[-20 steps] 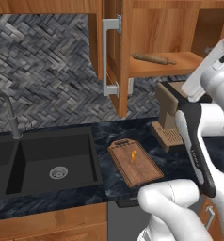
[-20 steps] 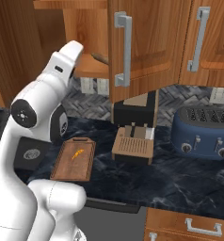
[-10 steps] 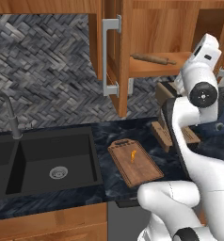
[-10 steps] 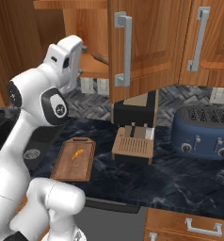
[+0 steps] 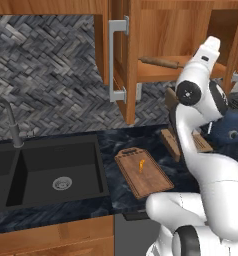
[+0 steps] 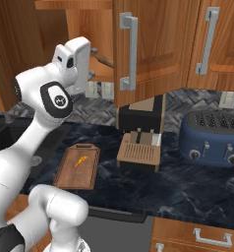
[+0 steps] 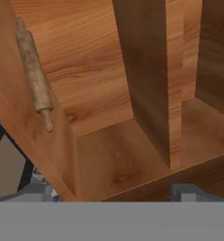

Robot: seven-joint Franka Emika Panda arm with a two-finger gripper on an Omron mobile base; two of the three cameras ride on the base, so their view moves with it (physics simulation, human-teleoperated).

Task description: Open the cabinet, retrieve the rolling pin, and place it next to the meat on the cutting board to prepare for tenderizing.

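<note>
Up in the open cabinet (image 5: 156, 35) the rolling pin (image 5: 161, 62) lies loose on the shelf (jaws wide, holding nothing), so a sloppy reach could roll it off or clip the divider (image 7: 156, 80).

Arm raised high from base, elbow bent, forearm reaching up and fwd. Wrist tilted, hand at upper reach. End effector (image 6: 91, 75) pointing away from base, jaws wide apart, nothing btwn fingers.
</note>
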